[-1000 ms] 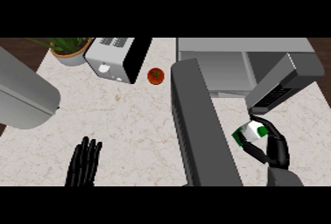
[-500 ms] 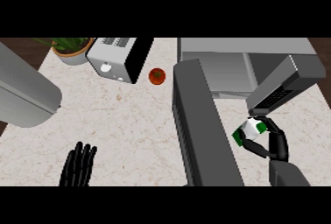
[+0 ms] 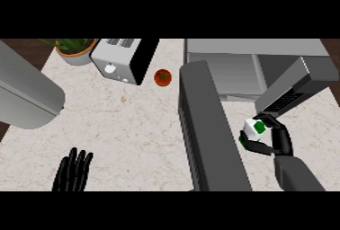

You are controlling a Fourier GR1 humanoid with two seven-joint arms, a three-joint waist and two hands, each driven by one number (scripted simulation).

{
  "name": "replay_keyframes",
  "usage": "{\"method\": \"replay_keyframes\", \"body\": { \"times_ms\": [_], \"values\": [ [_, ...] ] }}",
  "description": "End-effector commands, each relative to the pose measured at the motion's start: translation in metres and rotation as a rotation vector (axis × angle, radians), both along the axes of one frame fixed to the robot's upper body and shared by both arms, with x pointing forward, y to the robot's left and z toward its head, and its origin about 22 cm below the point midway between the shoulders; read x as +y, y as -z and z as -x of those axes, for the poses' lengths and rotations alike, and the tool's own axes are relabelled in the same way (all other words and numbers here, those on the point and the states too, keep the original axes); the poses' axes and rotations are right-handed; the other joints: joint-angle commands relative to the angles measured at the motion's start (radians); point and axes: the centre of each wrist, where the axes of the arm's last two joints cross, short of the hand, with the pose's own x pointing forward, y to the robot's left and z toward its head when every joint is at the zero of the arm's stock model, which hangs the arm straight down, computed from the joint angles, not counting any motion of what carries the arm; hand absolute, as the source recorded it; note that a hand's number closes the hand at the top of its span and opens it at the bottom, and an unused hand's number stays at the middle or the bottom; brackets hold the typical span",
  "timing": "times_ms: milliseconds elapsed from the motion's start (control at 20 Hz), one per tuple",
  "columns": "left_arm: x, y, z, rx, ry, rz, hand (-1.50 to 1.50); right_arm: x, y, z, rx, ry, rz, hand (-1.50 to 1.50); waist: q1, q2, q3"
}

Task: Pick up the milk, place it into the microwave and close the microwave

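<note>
With my right hand (image 3: pixel 277 140) curled round the milk (image 3: pixel 254 127) just near of the open microwave (image 3: pixel 225 67), I judge the placing step underway, needing a push far into its cavity beside the door (image 3: pixel 209 134).

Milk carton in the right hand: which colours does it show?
The small milk carton is white with green patches; the head view shows it.
</note>
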Motion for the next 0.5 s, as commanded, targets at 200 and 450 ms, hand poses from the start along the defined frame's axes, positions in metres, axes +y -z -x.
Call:
{"method": "replay_keyframes", "body": {
  "times_ms": [200, 450],
  "values": [
    [0.029, 0.005, 0.004, -0.007, -0.032, -0.01, -1.5, 0.037, 0.007, -0.004, -0.102, -0.167, -0.15, 1.5, -0.013, -0.002, 0.003],
    [0.02, 0.005, 0.009, 0.013, -0.019, 0.0, -1.5, 0.051, 0.004, -0.008, -0.129, -0.205, -0.181, 1.5, -0.021, -0.004, 0.003]
  ]
}}
